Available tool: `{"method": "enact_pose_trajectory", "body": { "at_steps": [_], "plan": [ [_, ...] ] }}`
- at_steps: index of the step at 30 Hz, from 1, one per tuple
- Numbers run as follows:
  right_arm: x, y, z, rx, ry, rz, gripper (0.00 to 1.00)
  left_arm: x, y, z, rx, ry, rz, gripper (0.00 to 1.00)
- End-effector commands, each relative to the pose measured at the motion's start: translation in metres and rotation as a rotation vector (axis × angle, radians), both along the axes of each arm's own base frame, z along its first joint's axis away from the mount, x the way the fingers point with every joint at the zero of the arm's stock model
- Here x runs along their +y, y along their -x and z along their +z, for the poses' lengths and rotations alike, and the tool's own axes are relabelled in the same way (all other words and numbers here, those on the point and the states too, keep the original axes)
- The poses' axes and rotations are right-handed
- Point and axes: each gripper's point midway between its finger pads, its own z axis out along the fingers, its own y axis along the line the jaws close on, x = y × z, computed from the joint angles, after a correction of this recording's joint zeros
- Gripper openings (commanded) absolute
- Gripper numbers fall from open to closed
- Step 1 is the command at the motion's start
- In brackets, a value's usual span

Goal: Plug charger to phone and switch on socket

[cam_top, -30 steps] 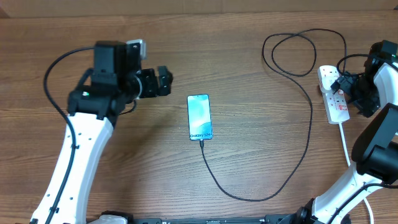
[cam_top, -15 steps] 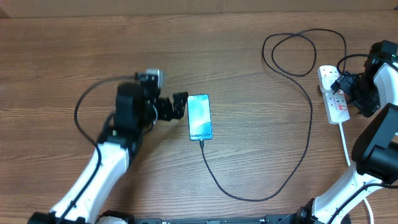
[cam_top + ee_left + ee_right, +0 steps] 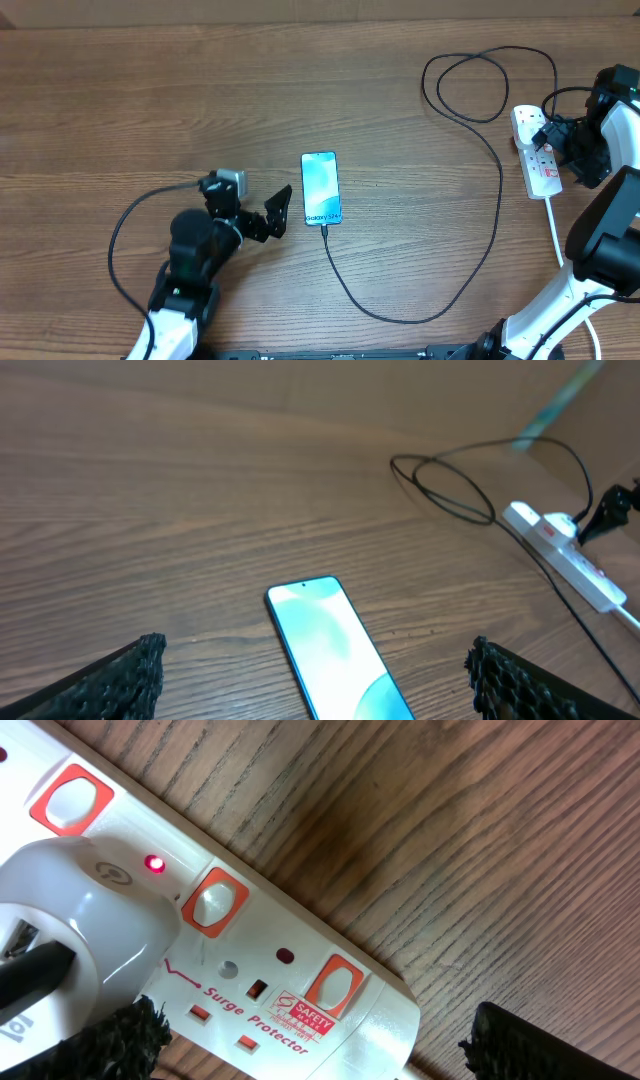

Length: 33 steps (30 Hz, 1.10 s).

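Phone (image 3: 321, 188) has our left gripper (image 3: 282, 208) just to its left in the overhead view, lower centre-left of frame, apart from it. Its fingers (image 3: 118, 678) sit in the two bottom corners of the left wrist view, spread wide, gripping nothing. The phone's top end shows between them on the table (image 3: 150, 80).

Phone lies flat mid-frame overhead, long side up-down. Screen is lit light blue, with "Galaxy" text at the lower end.

Charger (image 3: 500, 185): connector tip meets the phone's lower edge. We can't tell from above how deep it is seated. The cable drops from there, curves along the bottom of the frame and climbs right of centre. It makes a loop at upper right and ends at the socket (image 3: 540, 165).

Socket lies near the right edge overhead, roughly up-down. A thick white cord (image 3: 555, 235) leaves its lower end.

Right wrist view, close on the socket:
- white plug body (image 3: 80, 935) seated at left, black cable leaving it at the frame edge
- small red light (image 3: 155, 865) lit beside it
- red-framed switches (image 3: 210, 900) in a diagonal row
- "Surge Protector" print at lower centre

Right gripper (image 3: 558, 140) hovers over the socket's upper half. Its fingers show in the bottom corners of the right wrist view, wide apart, holding nothing. We can't tell whether they touch the socket.
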Motion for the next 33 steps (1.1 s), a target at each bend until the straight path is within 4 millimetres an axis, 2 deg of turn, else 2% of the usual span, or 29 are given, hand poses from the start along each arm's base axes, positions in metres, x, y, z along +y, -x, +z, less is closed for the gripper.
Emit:
{"method": "enact_pose_trajectory", "body": {
  "at_steps": [1, 8, 14, 18, 33],
  "plan": [
    [-0.005, -0.041, 0.028, -0.191, 0.035, -0.042, 1.0, 0.012, 0.01, -0.005, -0.016, 0.012, 0.061, 1.0],
    [-0.005, -0.041, 0.028, -0.19, 0.035, -0.042, 1.0, 0.02, 0.023, -0.031, 0.036, 0.037, 0.106, 1.0],
    [-0.005, -0.041, 0.028, -0.191, 0.035, -0.042, 1.0, 0.023, 0.025, -0.025, 0.005, 0.045, 0.122, 1.0],
    [-0.005, -0.041, 0.028, -0.191, 0.035, -0.042, 1.0, 0.027, 0.033, -0.026, -0.03, 0.054, 0.128, 0.99],
    [-0.005, -0.041, 0.028, -0.191, 0.035, -0.042, 1.0, 0.055, 0.058, -0.022, -0.053, 0.028, 0.253, 1.0]
  ]
}}
